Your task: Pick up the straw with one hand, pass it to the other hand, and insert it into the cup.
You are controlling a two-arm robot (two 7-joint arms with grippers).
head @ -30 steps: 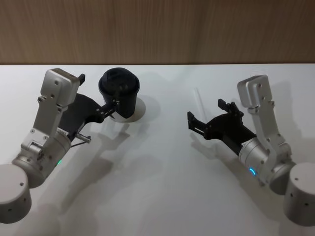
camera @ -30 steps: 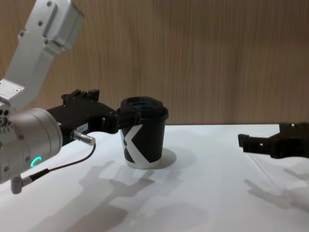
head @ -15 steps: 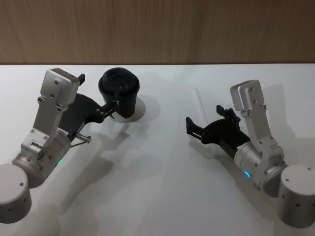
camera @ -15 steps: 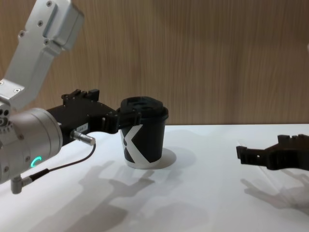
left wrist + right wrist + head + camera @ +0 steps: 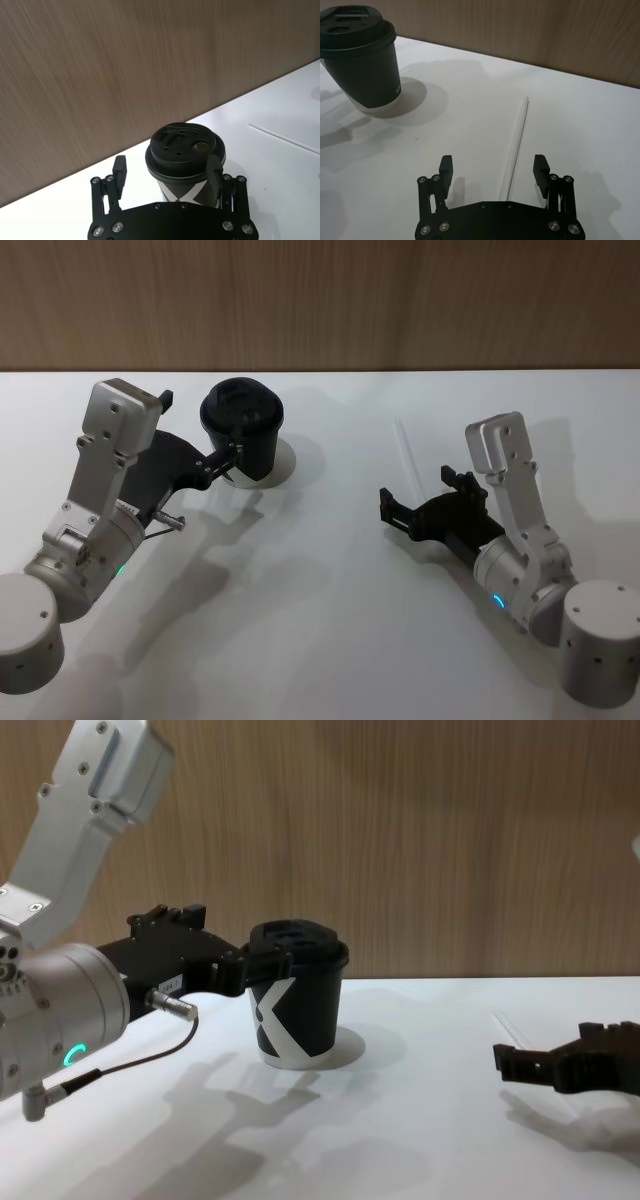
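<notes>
One straw (image 5: 516,137) lies flat between the spread fingers of the right gripper (image 5: 492,161), and one cup (image 5: 185,150) stands beyond the equally spread fingers of the left gripper (image 5: 166,167).

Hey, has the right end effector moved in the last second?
Yes. The right end effector has sunk toward the table and pulled back toward the robot, measured against the straw lying still.
</notes>
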